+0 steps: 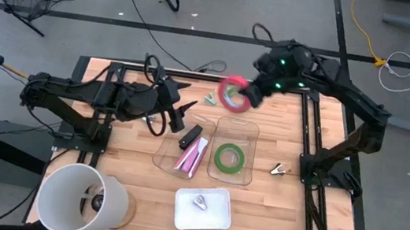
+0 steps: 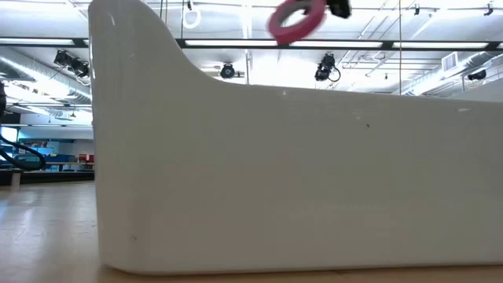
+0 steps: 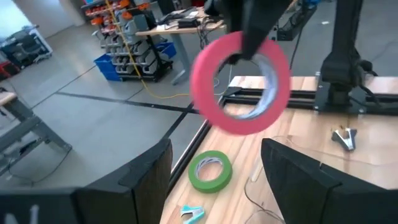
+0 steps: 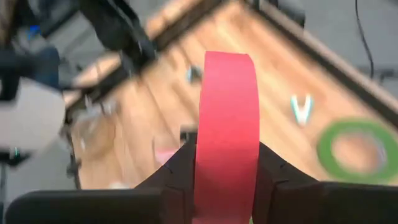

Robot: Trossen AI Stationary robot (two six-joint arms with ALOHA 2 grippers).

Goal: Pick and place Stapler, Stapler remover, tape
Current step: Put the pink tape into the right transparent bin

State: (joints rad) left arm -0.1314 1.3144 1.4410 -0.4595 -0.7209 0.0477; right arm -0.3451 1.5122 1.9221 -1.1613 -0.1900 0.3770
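My right gripper [image 1: 254, 91] is shut on a red tape ring [image 1: 235, 93], high above the table's far middle; the ring also shows in the left wrist view [image 3: 241, 84] and the low view [image 2: 297, 20]. A green tape ring [image 3: 210, 169] lies flat on the table below it. A second green ring [image 1: 231, 157] lies in a clear container [image 1: 250, 130]. A black stapler [image 1: 190, 136] lies in the clear container [image 1: 162, 154] beside it. A small metal staple remover [image 1: 279, 169] lies on the table to the right. My left gripper [image 1: 184, 113] is open and empty, left of the containers. My right gripper pinches the red ring's wall between its two fingers, one finger [image 4: 177, 174] on each flat side face, at the ring's upper part [image 3: 247, 45]. The fingers come from above. The ring hangs below them, tilted, lifted clear of the table.
A white tray [image 1: 203, 210] with a small object stands near the front edge and fills the low view [image 2: 314, 173]. A white bucket [image 1: 83, 198] stands at the front left. A small clip [image 3: 193, 213] lies near the green ring on the table.
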